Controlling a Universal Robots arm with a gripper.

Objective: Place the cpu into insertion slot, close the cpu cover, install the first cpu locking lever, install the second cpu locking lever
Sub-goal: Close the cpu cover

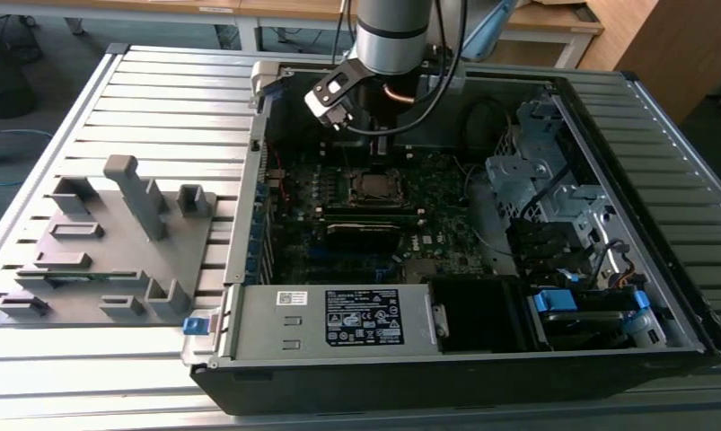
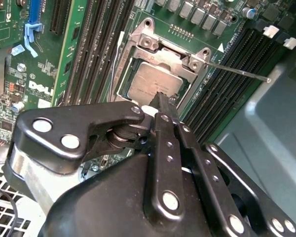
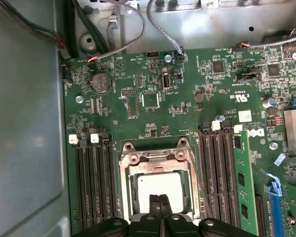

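The cpu (image 3: 160, 186), a dull silver square, lies in the insertion slot (image 3: 124, 183) on the green motherboard. The cpu cover (image 3: 158, 159) lies flat around it as a silvery frame. My gripper (image 3: 160, 199) is shut with nothing between its fingers. Its tips stand at the cover's near edge, over the rim of the cpu (image 2: 149, 83). Whether they touch it I cannot tell. In the second wrist view a thin locking lever (image 2: 239, 72) sticks out sideways from the cover (image 2: 160, 47), away from my gripper (image 2: 161, 97). In the exterior view my gripper (image 1: 380, 167) hangs just above the insertion slot (image 1: 373, 187).
Long black memory slots (image 3: 91, 182) flank the socket on both sides. Cables (image 3: 121, 42) run along the case wall. In the exterior view, a grey fixture tray (image 1: 102, 242) lies left of the open computer case (image 1: 647, 108). The power supply (image 1: 336, 316) is at the front and the drive cages (image 1: 534, 180) at the right.
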